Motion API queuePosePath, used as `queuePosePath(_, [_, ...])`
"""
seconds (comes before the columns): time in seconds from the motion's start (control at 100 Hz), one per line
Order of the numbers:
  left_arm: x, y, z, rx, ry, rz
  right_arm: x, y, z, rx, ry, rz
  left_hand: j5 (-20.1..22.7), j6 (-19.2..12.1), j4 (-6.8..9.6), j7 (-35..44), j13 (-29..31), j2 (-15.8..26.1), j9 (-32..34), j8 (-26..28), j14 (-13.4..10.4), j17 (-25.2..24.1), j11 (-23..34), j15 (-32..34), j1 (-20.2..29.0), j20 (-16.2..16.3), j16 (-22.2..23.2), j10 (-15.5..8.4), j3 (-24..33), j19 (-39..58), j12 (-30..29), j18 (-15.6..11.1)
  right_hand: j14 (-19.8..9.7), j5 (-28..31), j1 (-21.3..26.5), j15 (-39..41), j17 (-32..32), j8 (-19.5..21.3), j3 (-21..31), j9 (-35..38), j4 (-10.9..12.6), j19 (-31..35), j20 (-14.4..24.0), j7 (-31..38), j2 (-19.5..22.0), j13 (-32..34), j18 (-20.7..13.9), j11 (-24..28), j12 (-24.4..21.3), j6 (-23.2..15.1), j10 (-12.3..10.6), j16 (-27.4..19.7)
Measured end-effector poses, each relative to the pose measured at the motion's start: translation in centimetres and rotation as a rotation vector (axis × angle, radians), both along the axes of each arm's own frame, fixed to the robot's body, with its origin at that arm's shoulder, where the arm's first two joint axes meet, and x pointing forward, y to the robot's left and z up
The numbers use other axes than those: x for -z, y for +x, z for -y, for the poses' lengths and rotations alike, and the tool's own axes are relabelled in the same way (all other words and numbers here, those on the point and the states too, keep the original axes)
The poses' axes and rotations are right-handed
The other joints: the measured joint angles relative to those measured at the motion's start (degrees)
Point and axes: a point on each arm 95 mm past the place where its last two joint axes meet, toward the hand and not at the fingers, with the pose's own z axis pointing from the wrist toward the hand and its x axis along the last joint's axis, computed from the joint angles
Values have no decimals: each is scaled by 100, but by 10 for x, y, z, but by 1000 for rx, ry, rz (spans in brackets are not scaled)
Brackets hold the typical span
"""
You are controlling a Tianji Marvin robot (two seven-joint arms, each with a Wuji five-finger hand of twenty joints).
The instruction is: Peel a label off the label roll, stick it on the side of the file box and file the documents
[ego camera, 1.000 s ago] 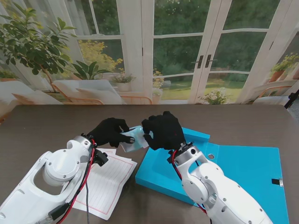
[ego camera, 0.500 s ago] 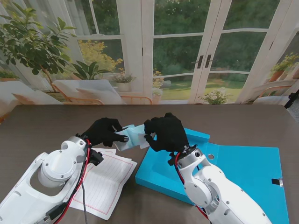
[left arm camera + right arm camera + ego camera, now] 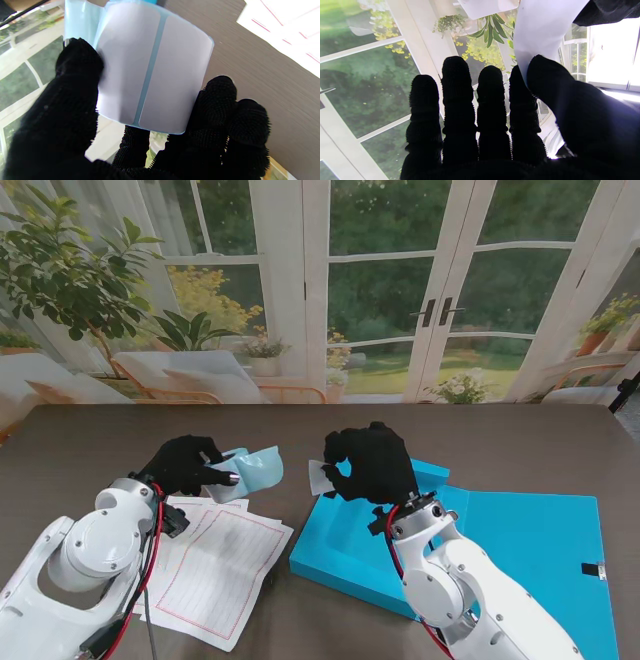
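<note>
— So, what do we hold on the left?
— Our left hand grips the label strip, lifted off the worktop, beyond the papers.
— And on the right?
— Our right hand pinches one white label between thumb and forefinger, over the blue file box, clear of the strip.
</note>
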Motion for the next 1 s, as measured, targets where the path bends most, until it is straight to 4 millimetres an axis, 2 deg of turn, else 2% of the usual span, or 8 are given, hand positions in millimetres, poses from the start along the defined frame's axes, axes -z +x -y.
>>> queuePosePath(0.35, [6,-5,-44,-163,214,77,7,-2,12,24,3,-24,-7,0,0,0,-5,0,0,-1,0,-3,0,49,0,12,0,0,2,21,10,0,22,-61,74,-1,0,52,-126,1,0,0,-2,0,63,0,0,0,0,36,0,0])
queuePosePath(0.71, [37,-15,-92,-363,381,91,15,-5,21,38,8,-49,-15,0,0,0,-6,0,0,-1,0,-7,0,66,0,13,0,0,3,55,68,0,31,-62,79,-1,0,55,-133,1,0,0,-3,0,65,0,0,0,0,36,2,-1])
queuePosePath(1.0, [57,-24,-113,-436,492,65,23,-5,25,44,12,-70,-60,0,0,25,-6,0,0,-1,0,-7,0,68,-25,13,0,0,57,57,80,0,34,-62,81,-1,0,55,-134,1,0,0,-3,0,65,0,0,0,0,36,3,-1])
